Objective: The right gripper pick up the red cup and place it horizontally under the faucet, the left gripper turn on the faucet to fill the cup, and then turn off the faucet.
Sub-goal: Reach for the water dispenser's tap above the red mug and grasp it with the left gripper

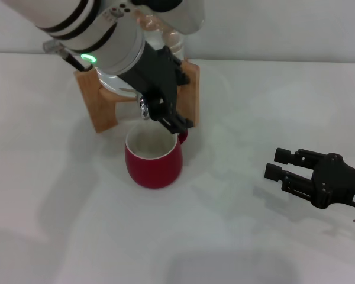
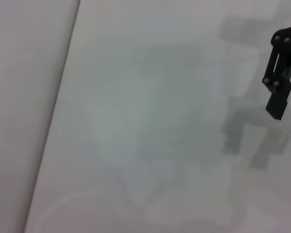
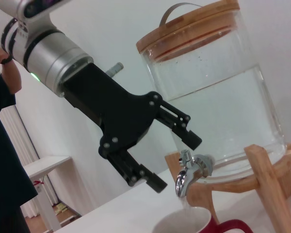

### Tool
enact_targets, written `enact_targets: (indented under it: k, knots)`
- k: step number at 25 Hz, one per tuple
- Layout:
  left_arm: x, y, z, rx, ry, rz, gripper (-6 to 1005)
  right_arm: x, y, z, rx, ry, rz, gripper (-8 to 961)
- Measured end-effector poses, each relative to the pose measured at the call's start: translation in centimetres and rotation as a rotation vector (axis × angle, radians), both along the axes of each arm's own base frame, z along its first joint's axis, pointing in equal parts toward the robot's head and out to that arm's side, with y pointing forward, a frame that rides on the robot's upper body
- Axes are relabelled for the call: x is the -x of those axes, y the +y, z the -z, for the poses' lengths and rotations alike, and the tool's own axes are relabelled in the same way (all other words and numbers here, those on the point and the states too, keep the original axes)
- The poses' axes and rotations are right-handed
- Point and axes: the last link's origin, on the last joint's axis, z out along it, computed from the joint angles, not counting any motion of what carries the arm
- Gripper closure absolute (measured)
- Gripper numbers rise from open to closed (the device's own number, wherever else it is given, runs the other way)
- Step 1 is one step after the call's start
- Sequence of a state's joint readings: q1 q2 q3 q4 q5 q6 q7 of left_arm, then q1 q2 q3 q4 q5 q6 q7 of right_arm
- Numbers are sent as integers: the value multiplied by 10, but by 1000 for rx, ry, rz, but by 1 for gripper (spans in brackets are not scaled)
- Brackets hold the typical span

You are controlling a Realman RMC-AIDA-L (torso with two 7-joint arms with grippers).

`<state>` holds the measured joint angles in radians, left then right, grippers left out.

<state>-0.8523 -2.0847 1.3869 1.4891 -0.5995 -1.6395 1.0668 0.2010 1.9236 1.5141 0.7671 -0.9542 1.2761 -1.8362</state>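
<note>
The red cup [image 1: 154,158] stands upright on the bench [image 1: 59,225] toward its far edge, directly under the faucet [image 3: 188,171] of the glass jar [image 3: 218,102]. The left hand [image 1: 163,115] hovers at the faucet with fingers apart, while the right hand [image 1: 278,164] hovers open near the bench's right edge.

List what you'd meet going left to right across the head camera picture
wooden stand → red cup → right gripper, open, hovering apart above the table. The left gripper, open beside the faucet, overlaps the stand and cup, so it is left out.
</note>
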Motion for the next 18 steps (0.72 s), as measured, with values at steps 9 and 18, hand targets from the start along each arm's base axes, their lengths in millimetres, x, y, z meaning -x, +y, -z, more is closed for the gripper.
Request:
enact_targets:
  k: [9, 18]
  knots:
    - [-7, -26, -13, -53, -15, 68, 189, 0, 1, -4, -8, 4, -3, 477]
    - [22, -50, -25, -91, -26, -1, 189, -2, 1, -6, -8, 2, -4, 477]
